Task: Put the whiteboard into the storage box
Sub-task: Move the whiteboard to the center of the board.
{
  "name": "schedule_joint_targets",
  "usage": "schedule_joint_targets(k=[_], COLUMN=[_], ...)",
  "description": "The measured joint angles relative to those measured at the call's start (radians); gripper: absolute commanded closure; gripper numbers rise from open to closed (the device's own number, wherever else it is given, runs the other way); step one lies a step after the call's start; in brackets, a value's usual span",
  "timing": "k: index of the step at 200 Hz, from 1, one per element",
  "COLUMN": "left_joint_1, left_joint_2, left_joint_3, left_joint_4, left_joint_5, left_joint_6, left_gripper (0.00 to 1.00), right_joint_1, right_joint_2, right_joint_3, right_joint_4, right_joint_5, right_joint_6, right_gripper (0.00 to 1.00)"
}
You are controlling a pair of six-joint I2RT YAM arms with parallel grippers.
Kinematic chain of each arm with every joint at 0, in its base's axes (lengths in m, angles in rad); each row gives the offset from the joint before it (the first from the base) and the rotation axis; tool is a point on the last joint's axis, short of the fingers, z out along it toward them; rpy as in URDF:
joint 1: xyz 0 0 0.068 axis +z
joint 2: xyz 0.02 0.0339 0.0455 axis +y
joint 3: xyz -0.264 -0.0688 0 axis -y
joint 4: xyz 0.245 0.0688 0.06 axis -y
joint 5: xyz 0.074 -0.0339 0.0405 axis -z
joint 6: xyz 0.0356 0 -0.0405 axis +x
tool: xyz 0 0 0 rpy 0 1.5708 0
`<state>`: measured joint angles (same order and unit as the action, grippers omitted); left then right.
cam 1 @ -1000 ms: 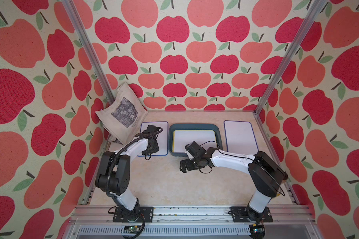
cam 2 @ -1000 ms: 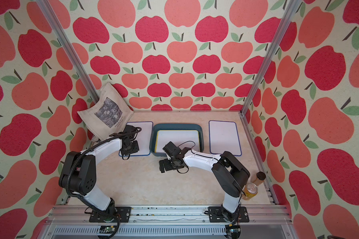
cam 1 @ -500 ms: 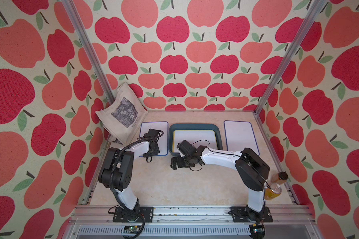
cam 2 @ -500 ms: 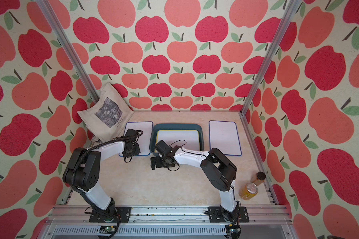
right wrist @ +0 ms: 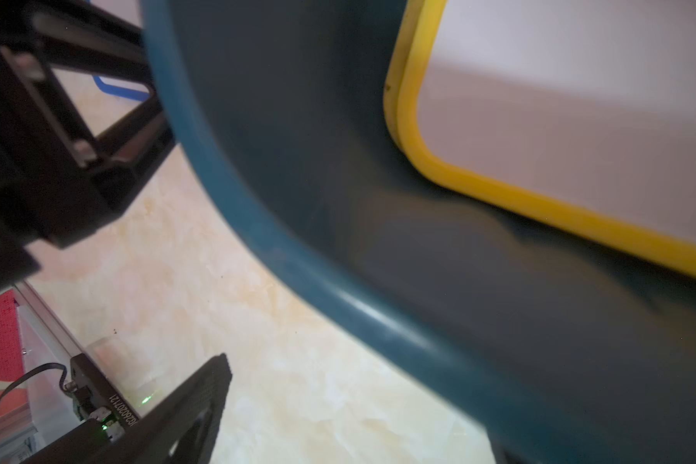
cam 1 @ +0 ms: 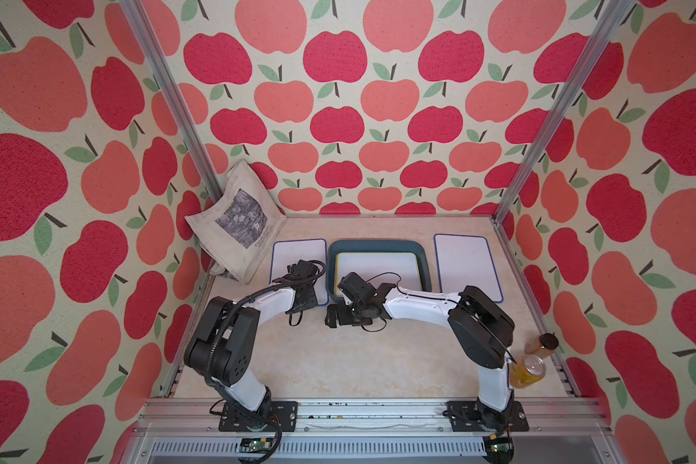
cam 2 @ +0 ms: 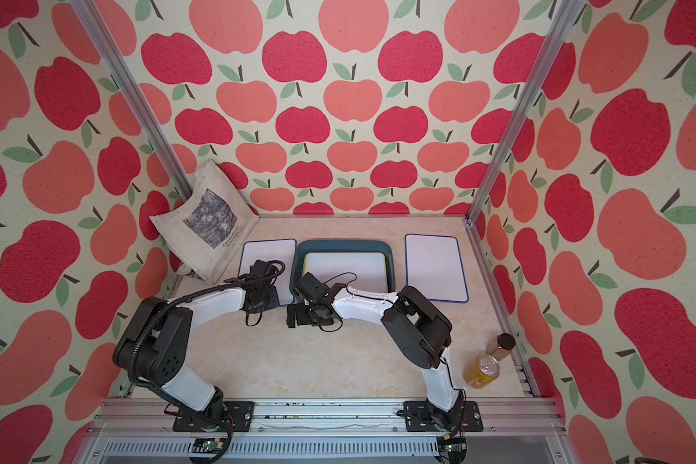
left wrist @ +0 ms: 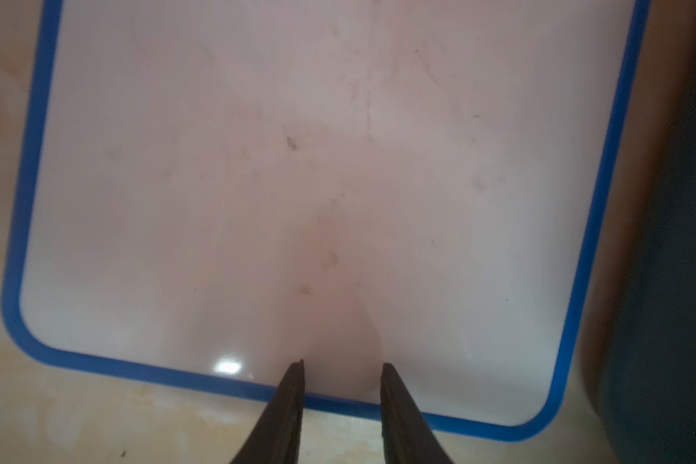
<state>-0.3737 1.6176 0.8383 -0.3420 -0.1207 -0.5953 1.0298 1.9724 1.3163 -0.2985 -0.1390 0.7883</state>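
From above, the left claw point(cam 1: 304, 301) is mostly hidden under its own wrist and cables, so its tips cannot be made out in both top views. Only the left wrist camera shows the two dark fingers point(left wrist: 292, 405). They sit narrowly apart with nothing between them, tips over the near edge of the blue-framed whiteboard point(left wrist: 298, 180). Whether they touch it is unclear. That board lies flat on the marbled table point(left wrist: 77, 422) and stretches away ahead of the claw, its far end cut off. A dark blurred mass at its side is the storage box point(left wrist: 676, 241).

The right claw point(cam 1: 337, 315) gapes wide and empty over the table, just outside the box's near corner and close to the left claw. Its wrist camera catches only a sliver of one finger and the other clearly. Just beside that finger curves the teal rim, and inside the box lies a yellow-framed whiteboard point(right wrist: 579, 120). The left arm's black wrist point(right wrist: 37, 140) blocks a corner of that picture.

Past the box from the right claw, a second blue-framed whiteboard point(cam 1: 465, 265) lies flat. A printed tote bag point(cam 1: 238, 225) leans in the corner beyond the left claw. A yellow can point(cam 1: 528, 370) and an amber bottle point(cam 1: 542, 344) stand beside the right arm's base.
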Motion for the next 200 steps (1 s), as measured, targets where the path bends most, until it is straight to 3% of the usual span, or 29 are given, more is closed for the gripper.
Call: schedule_joint_targets(k=[56,105,167,200], left_joint_1=[-0.102,-0.137,-0.167,-0.129], left_joint_2=[-0.069,-0.117,-0.212,-0.277], left_joint_3=[-0.091,-0.134,-0.167,-0.198], left_joint_4=[0.067,0.08,-0.035,-0.13], left_joint_5=[0.055,0.059,0.22,0.326], left_joint_6=[-0.086,-0.167,-0.193,-0.2], left_gripper=[0.65,0.64,0.63,0.63], right_joint_1=[0.006,0.006,0.011,0.011], right_joint_2=[-0.002,-0.035,-0.095,-0.127], right_joint_3=[-0.007,-0.058,-0.151,-0.195], right_joint_4=[0.006,0.022,0.074,0.086], right_joint_5=[-0.01,-0.012,-0.009,-0.009], right_joint_6=[0.011,0.011,0.01,0.009], right_gripper=[0.01,0.01,0.01,0.01])
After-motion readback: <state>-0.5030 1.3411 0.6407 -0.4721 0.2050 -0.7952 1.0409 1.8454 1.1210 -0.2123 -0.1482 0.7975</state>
